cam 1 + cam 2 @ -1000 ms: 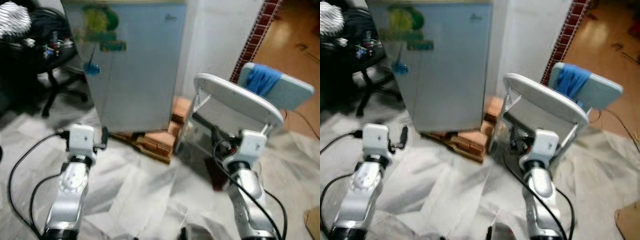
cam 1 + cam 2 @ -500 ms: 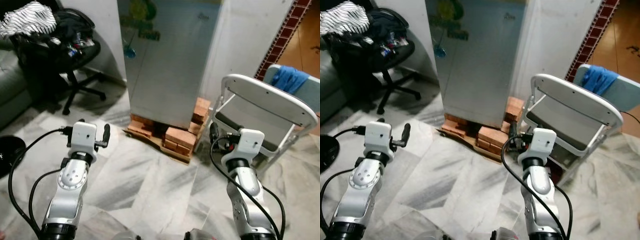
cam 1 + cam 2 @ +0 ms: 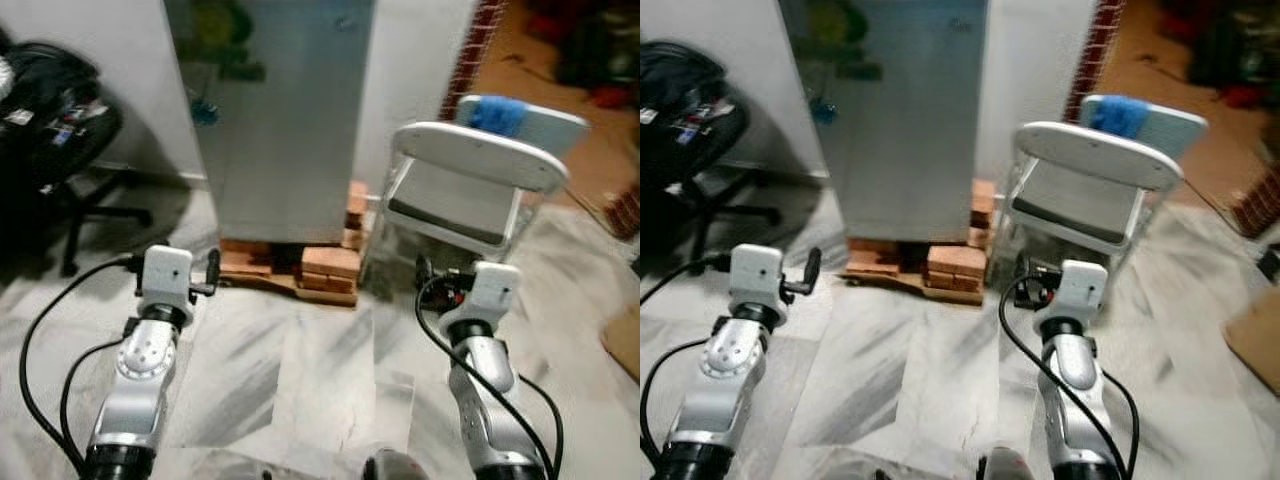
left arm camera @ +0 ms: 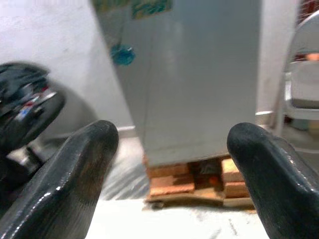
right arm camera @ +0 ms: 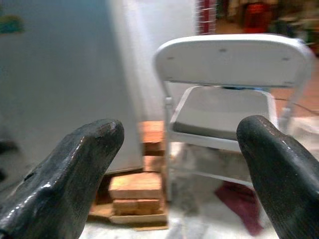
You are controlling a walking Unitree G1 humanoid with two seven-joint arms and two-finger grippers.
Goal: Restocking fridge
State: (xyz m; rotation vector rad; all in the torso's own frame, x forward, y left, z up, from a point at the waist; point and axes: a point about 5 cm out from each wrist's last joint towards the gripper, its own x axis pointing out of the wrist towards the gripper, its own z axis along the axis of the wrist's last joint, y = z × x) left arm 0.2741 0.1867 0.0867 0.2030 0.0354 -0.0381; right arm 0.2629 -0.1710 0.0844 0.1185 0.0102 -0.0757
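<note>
A grey-blue fridge (image 3: 275, 110) with its door closed and stickers near the top stands against the white wall, raised on bricks (image 3: 325, 265) and a wooden pallet. My left gripper (image 4: 172, 142) is held out low in front of the fridge, well short of it, open and empty. My right gripper (image 5: 182, 134) is also open and empty, and looks toward a white folding chair (image 5: 227, 74) to the right of the fridge. Both silver arms reach forward over the marble floor, the left gripper (image 3: 205, 272) and the right gripper (image 3: 428, 275) at about the same height.
The white folding chair (image 3: 470, 190) stands close to the fridge's right side, with a second chair carrying a blue cloth (image 3: 497, 112) behind it. A black office chair (image 3: 55, 120) piled with things is at the left. A cardboard box (image 3: 622, 340) lies at the right edge.
The whole picture has shifted as the camera moved; the fridge and chair now sit further left and look blurred. Both arms hold the same pose, grippers still open.
</note>
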